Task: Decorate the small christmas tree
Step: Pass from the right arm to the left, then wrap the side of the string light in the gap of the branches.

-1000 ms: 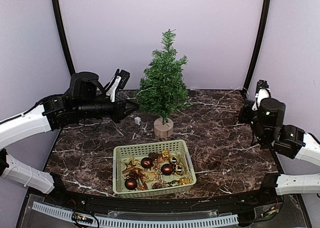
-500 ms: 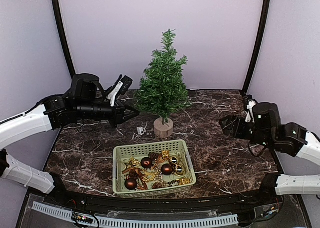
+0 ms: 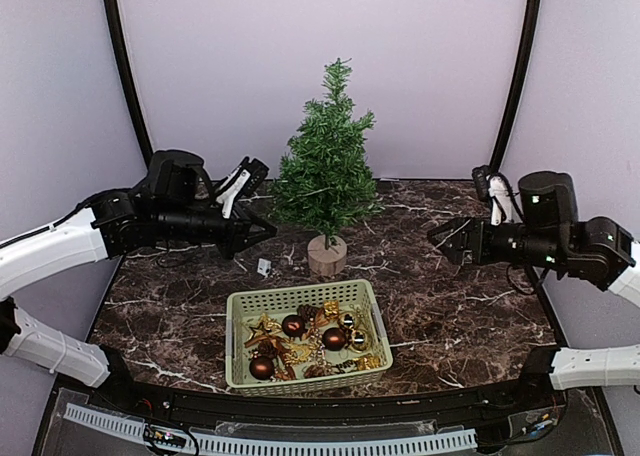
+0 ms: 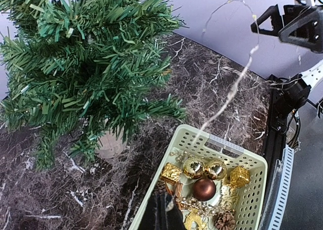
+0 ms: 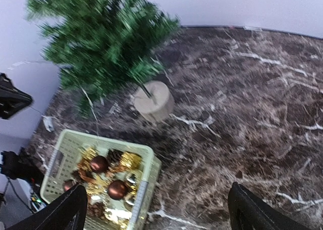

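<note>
Where bristly needles fan over a round wooden stump (image 3: pixel 327 256), the small christmas tree (image 3: pixel 325 176) stands on the marbled counter (image 3: pixel 450 306) behind a perforated basket (image 3: pixel 232 346) — left pincer (image 3: pixel 262 234) pressed together, right pincer (image 3: pixel 447 241) spread wide, its view blurred.

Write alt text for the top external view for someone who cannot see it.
A small christmas tree stands on a dark marbled table behind a pale green basket of brown and gold ornaments. The left gripper, shut, points at the tree's left side; the right gripper hangs open, apart from the tree on its right.
</note>
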{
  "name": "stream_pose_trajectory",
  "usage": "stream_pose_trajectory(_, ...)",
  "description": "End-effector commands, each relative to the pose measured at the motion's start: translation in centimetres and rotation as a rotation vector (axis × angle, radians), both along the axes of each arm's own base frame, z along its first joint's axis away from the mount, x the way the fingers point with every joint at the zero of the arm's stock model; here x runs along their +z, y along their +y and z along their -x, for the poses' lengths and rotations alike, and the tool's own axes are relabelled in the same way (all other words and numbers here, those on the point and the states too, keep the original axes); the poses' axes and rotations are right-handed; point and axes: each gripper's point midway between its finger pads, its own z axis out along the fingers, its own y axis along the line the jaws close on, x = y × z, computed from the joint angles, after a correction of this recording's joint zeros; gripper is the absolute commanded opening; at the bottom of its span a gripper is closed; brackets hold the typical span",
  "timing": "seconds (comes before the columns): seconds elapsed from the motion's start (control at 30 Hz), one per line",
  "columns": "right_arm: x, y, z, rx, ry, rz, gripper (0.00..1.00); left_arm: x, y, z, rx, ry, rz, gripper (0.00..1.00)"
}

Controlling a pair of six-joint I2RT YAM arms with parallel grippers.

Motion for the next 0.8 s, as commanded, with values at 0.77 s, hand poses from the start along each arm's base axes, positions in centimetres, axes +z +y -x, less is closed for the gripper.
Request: stream_pose_trajectory(0.77,-16.8,2.6,9.6,0.473,0.641,0.439,0.99,11.5,3.5,-1.0,0.163,-0.188,0.244,0.00)
